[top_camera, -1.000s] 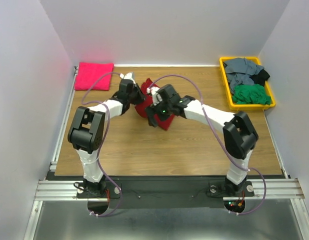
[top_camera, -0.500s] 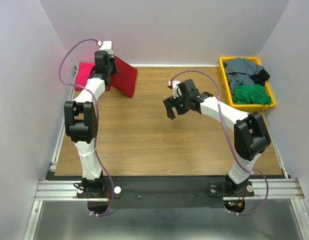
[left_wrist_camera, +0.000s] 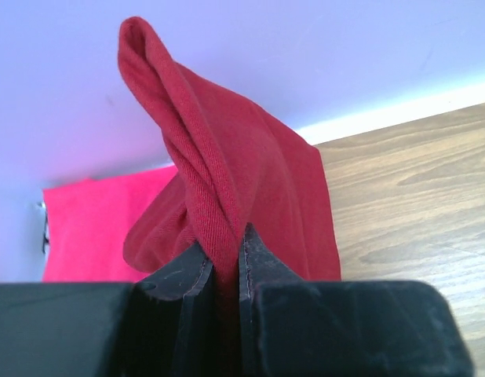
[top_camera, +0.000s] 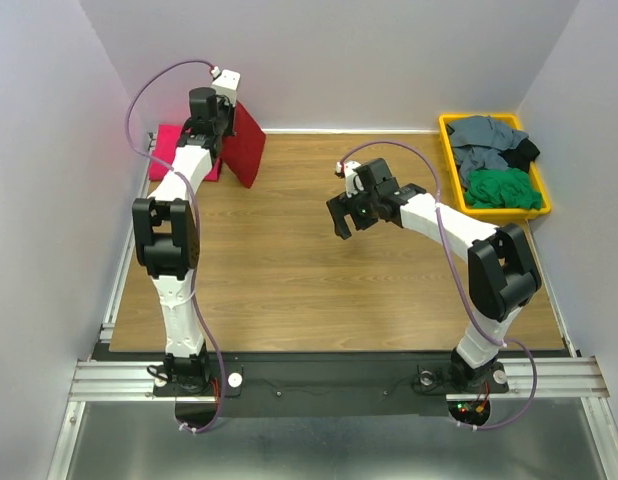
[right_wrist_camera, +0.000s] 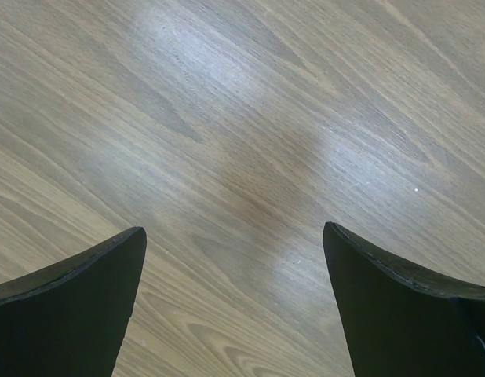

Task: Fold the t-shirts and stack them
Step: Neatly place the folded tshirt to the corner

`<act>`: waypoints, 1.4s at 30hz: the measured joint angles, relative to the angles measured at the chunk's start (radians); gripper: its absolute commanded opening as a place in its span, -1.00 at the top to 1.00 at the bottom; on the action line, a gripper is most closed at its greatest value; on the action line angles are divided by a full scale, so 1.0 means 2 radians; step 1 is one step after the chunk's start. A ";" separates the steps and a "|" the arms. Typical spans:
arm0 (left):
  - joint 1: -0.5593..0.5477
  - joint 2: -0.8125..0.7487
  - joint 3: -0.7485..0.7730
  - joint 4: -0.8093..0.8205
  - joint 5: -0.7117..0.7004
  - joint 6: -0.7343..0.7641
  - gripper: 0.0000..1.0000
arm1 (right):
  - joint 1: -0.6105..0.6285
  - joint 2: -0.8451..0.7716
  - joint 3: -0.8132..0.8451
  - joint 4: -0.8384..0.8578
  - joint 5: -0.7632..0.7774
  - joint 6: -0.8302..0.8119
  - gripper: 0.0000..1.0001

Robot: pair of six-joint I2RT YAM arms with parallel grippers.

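Okay, my left gripper (left_wrist_camera: 224, 255) pinches the red shirt (left_wrist_camera: 242, 165) up near the pink shirt (left_wrist_camera: 93, 228), while my right gripper (right_wrist_camera: 233, 229) hangs wide over the table (right_wrist_camera: 227, 118).

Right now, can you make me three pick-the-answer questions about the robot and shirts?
1. Where is the yellow bin? A far right; B far left; C middle.
2. What colour is the t-shirt in the left jaws? A green; B dark red; C grey.
3. The right jaws are: A gripping a shirt; B holding the bin; C open, empty.
1A, it sits on the far right of the table. 2B, red cloth is pinched there. 3C, only bare wood shows between them.
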 measured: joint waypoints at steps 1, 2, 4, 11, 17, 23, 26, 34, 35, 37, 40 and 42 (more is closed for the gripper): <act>0.000 0.002 0.005 -0.002 0.003 0.005 0.85 | 0.000 0.000 0.000 0.000 0.000 0.000 -1.00; 0.001 0.005 0.011 -0.004 0.008 0.010 0.85 | 0.000 0.000 0.000 0.000 0.000 0.000 -1.00; 0.003 0.008 0.022 -0.006 0.017 0.021 0.85 | 0.000 0.000 0.000 0.000 0.000 0.000 -1.00; 0.020 0.017 0.060 -0.023 0.033 0.037 0.85 | 0.000 0.000 0.000 0.000 0.000 0.000 -1.00; 0.035 0.019 0.071 -0.031 0.038 0.035 0.86 | 0.000 0.000 0.000 0.000 0.000 0.000 -1.00; 0.055 0.024 0.072 -0.032 0.045 0.010 0.86 | 0.000 0.002 0.000 0.000 0.000 0.000 -1.00; 0.067 0.030 0.073 -0.032 0.050 0.001 0.86 | 0.000 0.002 0.000 0.000 0.000 0.000 -1.00; 0.114 0.068 0.092 -0.031 0.075 -0.022 0.85 | 0.000 0.005 0.000 -0.002 0.000 -0.004 -1.00; 0.122 0.077 0.097 -0.030 0.078 -0.022 0.84 | 0.000 0.005 0.000 -0.002 0.000 -0.004 -1.00; 0.131 0.086 0.098 -0.029 0.082 -0.022 0.81 | 0.000 0.005 0.000 -0.003 0.000 -0.005 -1.00; 0.144 0.099 0.098 -0.028 0.092 -0.018 0.81 | 0.000 0.005 0.000 -0.004 0.000 -0.007 -1.00; 0.154 0.114 0.106 -0.030 0.097 -0.012 0.80 | 0.000 0.005 0.000 -0.006 0.000 -0.008 -1.00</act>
